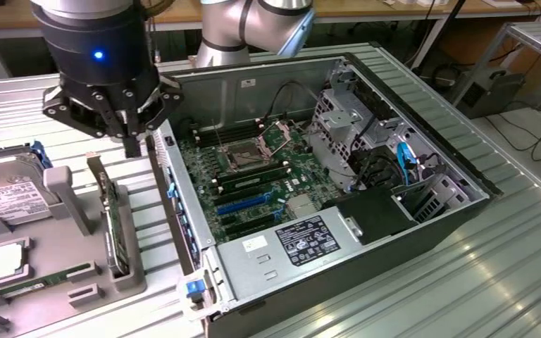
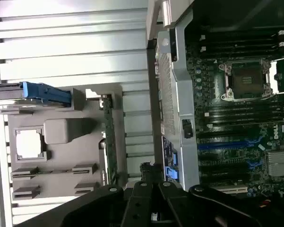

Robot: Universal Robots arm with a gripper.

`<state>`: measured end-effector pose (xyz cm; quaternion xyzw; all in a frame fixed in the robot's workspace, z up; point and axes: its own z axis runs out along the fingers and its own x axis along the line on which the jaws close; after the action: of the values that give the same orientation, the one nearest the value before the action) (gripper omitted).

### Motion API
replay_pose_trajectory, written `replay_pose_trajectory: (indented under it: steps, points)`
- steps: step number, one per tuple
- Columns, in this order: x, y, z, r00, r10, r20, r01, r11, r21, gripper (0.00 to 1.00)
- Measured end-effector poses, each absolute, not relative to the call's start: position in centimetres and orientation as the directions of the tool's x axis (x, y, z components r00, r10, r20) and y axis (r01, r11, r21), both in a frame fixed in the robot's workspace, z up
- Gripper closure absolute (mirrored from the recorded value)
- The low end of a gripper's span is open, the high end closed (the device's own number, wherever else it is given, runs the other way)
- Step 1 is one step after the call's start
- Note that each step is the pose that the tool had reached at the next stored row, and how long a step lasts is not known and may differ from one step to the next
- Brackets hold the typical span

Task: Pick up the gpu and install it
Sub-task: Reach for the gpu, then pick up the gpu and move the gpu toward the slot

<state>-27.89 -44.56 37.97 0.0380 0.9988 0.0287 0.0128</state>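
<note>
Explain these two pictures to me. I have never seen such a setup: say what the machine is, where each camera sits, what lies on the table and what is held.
The machine is a robot arm. Its grasping part, the end effector, is closed and holds nothing. One picture comes from a camera standing off the arm. The other comes from a camera on the wrist, looking down past the fingers. On the ribbed metal table lies an open computer case with its motherboard showing. Beside it a grey holder keeps spare parts: a graphics card standing on edge, a hard drive and a processor chip. The end effector hangs above the gap between the holder and the case, close to the graphics card.
</note>
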Motion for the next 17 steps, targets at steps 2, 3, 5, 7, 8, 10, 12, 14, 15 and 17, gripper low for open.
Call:
replay_pose_trajectory:
  steps: [2,3,5,7,8,10,12,14,15,17]
  points:
    - [-28.8,-44.6,37.8,-0.997,0.076,-0.024,0.075,0.996,0.053,0.89]
    - [-29.3,-44.6,37.8,-0.997,0.076,-0.024,0.075,0.996,0.051,0.89]
    - [-30.2,-44.6,37.6,-0.997,0.076,-0.024,0.075,0.996,0.046,0.89]
    - [-31.1,-44.6,37.5,-0.997,0.076,-0.025,0.075,0.996,0.042,0.89]
    - [-31.5,-44.6,37.4,-0.997,0.076,-0.025,0.075,0.996,0.040,0.89]
    - [-32.5,-44.6,37.2,-0.997,0.076,-0.025,0.075,0.997,0.035,0.89]
    - [-32.5,-44.6,37.1,-0.997,0.076,-0.025,0.075,0.997,0.032,0.89]
    - [-32.5,-44.6,37.1,-0.997,0.076,-0.025,0.075,0.997,0.032,0.89]
    - [-32.5,-44.6,37.1,-0.997,0.076,-0.025,0.075,0.997,0.032,0.89]
    - [-32.5,-44.6,37.1,-0.997,0.076,-0.025,0.075,0.997,0.032,0.89]
